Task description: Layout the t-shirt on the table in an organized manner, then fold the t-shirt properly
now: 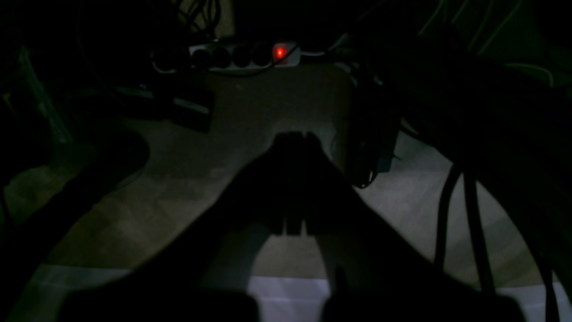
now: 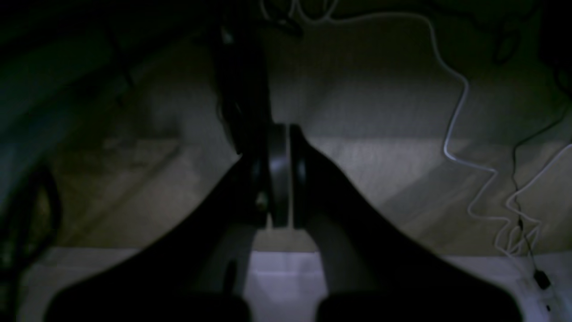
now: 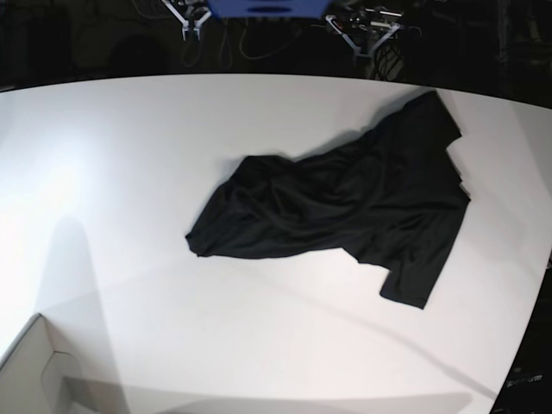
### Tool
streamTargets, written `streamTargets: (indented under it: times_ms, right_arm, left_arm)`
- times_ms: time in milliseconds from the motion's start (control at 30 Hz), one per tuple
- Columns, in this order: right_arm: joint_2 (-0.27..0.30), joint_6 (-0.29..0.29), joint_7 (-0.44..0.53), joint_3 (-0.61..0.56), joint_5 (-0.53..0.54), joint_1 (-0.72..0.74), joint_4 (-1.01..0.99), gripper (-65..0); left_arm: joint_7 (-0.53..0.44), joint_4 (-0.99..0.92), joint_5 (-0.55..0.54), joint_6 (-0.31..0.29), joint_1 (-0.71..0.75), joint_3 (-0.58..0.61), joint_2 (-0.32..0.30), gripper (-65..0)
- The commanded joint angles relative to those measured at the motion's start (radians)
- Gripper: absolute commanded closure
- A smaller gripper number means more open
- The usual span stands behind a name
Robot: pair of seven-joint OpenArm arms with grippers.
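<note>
White and broad, the desk [image 3: 129, 172] fills nearly the whole base view, its curved far edge meeting a dark background where cables and some metal fittings show dimly. On it lies the t-shirt [image 3: 354, 203], black and crumpled, spread unevenly right of centre with its bulk reaching toward the far right edge; one end bunches into folds near the middle of the desk and a sleeve or corner sticks out toward the near right. A pale box corner [image 3: 39, 371] sits at the near left. Both grippers appear dimly at the top edge of the base view. Both wrist views are very dark and look out over a dim floor rather than the shirt. The left gripper [image 1: 297, 136] shows as a black silhouette with its jaws pressed together and nothing between them; beyond it a white power strip [image 1: 241, 56] with a glowing red switch lies on the floor. The right gripper [image 2: 280, 129] likewise has its jaws clenched on nothing, with a thin white cable [image 2: 456, 116] snaking across the floor to its right.
</note>
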Motion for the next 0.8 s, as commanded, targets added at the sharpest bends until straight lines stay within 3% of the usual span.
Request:
streamTargets:
  times_ms: [0, 767]
  right_arm:
    - [0.000, 0.009, -0.001, 0.000, 0.004, -0.006, 0.002, 0.0]
    - [0.014, 0.009, -0.004, 0.004, 0.001, 0.011, -0.004, 0.0]
  left_arm:
    - [-0.004, -0.001, 0.004, 0.000, 0.000, 0.003, -0.002, -0.4]
    - [-0.004, 0.005, 0.003, 0.000, 0.017, 0.003, -0.014, -0.3]
